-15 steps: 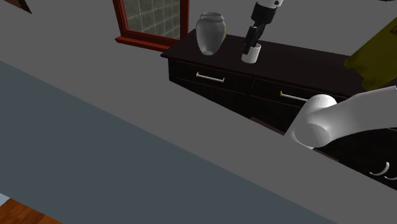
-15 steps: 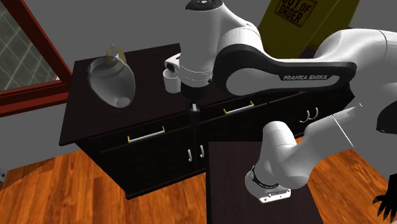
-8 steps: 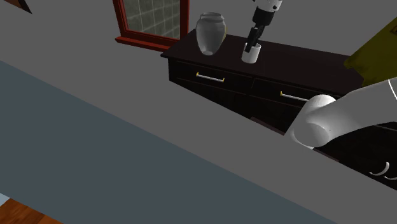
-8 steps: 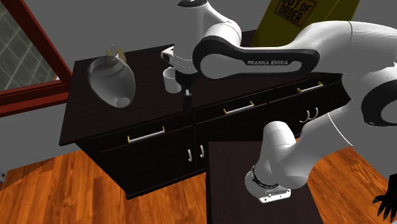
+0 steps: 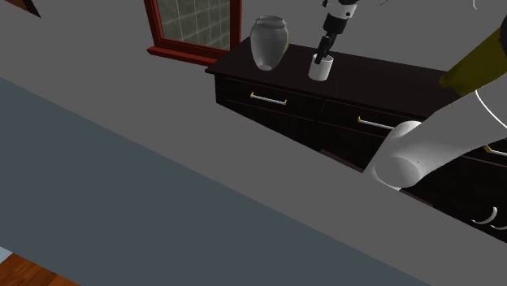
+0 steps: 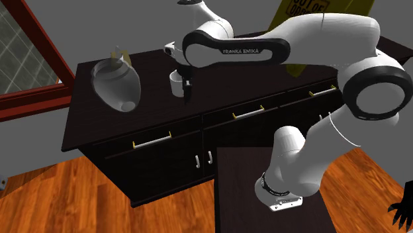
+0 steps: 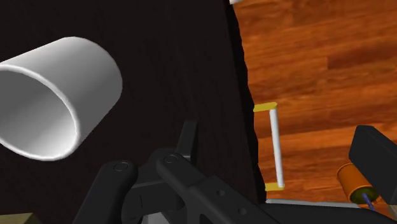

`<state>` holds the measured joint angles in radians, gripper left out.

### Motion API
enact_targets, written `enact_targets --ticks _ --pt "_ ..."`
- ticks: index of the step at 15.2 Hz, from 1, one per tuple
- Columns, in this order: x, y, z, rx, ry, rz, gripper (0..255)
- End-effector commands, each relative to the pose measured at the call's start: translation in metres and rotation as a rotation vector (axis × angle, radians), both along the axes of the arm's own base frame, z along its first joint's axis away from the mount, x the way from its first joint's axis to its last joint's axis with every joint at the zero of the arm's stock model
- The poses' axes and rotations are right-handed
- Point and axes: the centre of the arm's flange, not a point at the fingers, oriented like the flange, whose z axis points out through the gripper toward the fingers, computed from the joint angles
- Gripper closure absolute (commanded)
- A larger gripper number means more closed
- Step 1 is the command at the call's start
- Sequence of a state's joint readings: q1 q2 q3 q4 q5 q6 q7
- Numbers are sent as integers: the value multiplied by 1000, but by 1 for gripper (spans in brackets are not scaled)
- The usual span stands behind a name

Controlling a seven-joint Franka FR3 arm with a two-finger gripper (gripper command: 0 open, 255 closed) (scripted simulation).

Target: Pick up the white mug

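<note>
outstretched arm (image 6: 311, 30), downward-pointing gripper (image 5: 322, 58)

We see the white mug (image 5: 322, 69) as a plain, smooth cylinder with an open mouth and a thin rounded rim, its inside the same pale grey-white as its outer wall. It stands upright on the dark dresser top (image 5: 390, 81), nearer the front edge than the back. Along the top it sits nearer the end at the shoulder view's left.
</note>
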<state>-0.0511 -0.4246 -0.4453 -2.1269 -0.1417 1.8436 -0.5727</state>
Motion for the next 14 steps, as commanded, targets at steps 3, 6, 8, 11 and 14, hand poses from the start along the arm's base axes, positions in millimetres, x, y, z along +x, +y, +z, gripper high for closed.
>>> enact_targets --ticks 3,6,8,11,14 --pt "14 -49 -14 1 -1 11 0" --pt "27 -86 -24 3 -2 18 0" --pt "35 -110 -31 4 -2 22 0" --pt "48 -147 -41 6 -3 29 0" --pt "51 -155 -54 6 -3 31 0"
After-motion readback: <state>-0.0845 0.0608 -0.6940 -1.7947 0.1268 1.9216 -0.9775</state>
